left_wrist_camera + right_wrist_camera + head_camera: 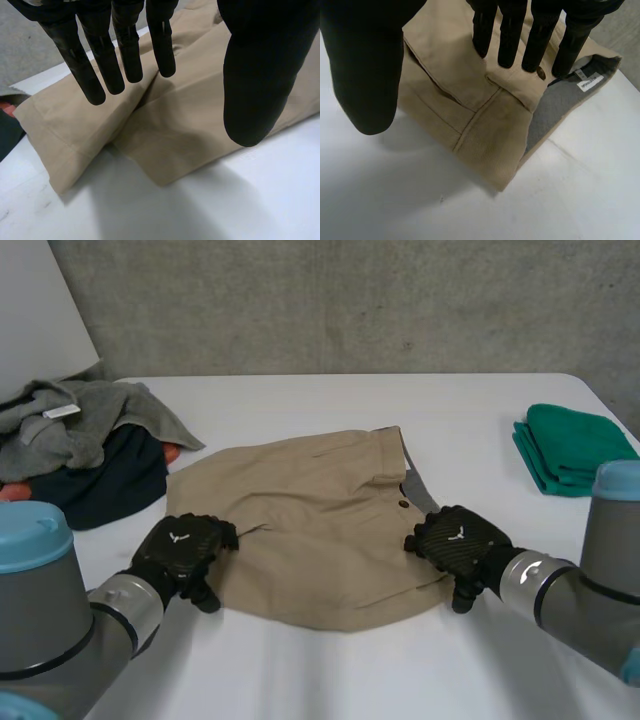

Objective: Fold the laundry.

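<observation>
The tan shorts (320, 530) lie flat in the middle of the frame on the white surface (330, 670). The left hand (185, 552) is at their lower-left edge and the right hand (458, 540) at their right edge. An unsorted heap of clothes (80, 430) sits at the upper left and a folded green cloth (570, 445) at the far right.

Both hands are spread, fingers straight and thumbs held wide, with nothing in their grasp. Whether the fingertips rest on the cloth I cannot tell.

To fold well, each hand should probably slide its thumb under the near edge and pinch every layer together. Both should then lift evenly and lay the edge over square, so that hem and waistband line up without a twist.

The left wrist view shows the fingers (100, 70) over the leg end, where one leg hem overlaps the other; the head view hides this behind the hand. The right wrist view shows the fingers (510, 35) over the waistband by the button (540, 74). Beside them the grey lining (555, 107) and a white label (590, 81) lie exposed.
</observation>
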